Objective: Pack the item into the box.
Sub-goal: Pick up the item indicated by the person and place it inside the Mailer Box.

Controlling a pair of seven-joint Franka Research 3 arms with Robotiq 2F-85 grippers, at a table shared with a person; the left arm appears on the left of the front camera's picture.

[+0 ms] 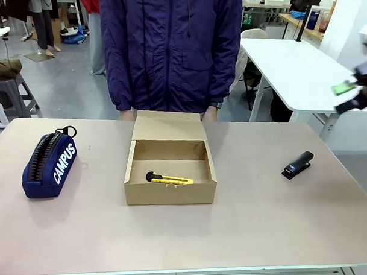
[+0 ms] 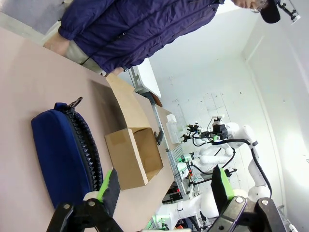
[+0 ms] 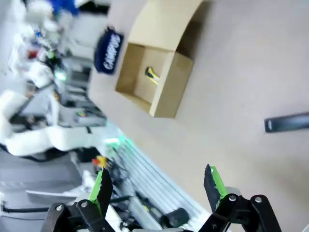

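A: How do the two tools stand?
B: Both are spread wide and hold nothing. The left tool [image 2: 163, 175] hangs at the left end of the table [image 1: 265, 231], close to the navy pencil case [image 1: 49, 163]. The right tool [image 3: 155, 173] is raised off to the right, well apart from everything on the table.
A: And the knife?
B: The yellow knife [image 1: 169, 180] lies flat on the floor of the cardboard box [image 1: 170, 196], near its front wall, black tip toward the robot's left.
A: What flanks the box?
B: The pencil case is well to its left and a small black stapler [image 1: 298, 165] well to its right. Neither touches it.
A: Farther back?
B: The lid flap [image 1: 168, 125] is open and leans toward the far side. Just behind it a person [image 1: 171, 47] in a dark blue jacket stands at the table's far edge, with a hand showing at either side of the flap.
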